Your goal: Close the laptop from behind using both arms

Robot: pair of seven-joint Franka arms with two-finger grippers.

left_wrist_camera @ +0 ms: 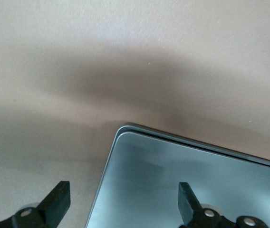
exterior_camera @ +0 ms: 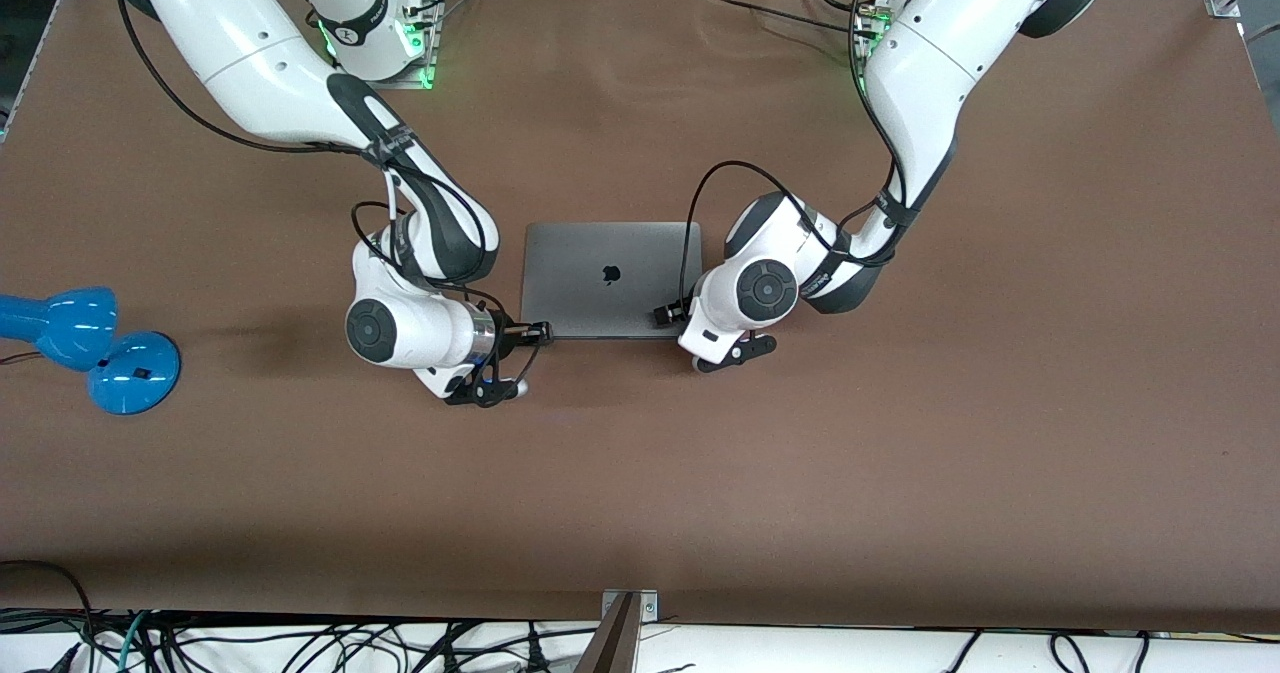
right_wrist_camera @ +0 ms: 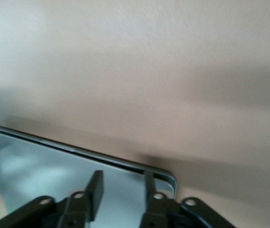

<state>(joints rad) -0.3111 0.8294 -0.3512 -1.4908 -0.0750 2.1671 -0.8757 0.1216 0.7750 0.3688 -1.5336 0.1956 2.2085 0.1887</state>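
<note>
Both parted grippers, right (exterior_camera: pixel 533 334) and left (exterior_camera: pixel 668 315), flank the shut laptop (exterior_camera: pixel 611 278) (long axis between arms).

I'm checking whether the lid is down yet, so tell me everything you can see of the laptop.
The laptop is a slim grey metal slab with rounded corners and a black logo mid-lid. It lies flat and shut on the brown table, only a thin seam showing along its edge in the wrist views. The left gripper and right gripper are open at the two corners nearest the front camera; whether they press on the lid cannot be told.

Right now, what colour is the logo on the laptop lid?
Black, on the grey laptop lid; the front view shows it best.
</note>
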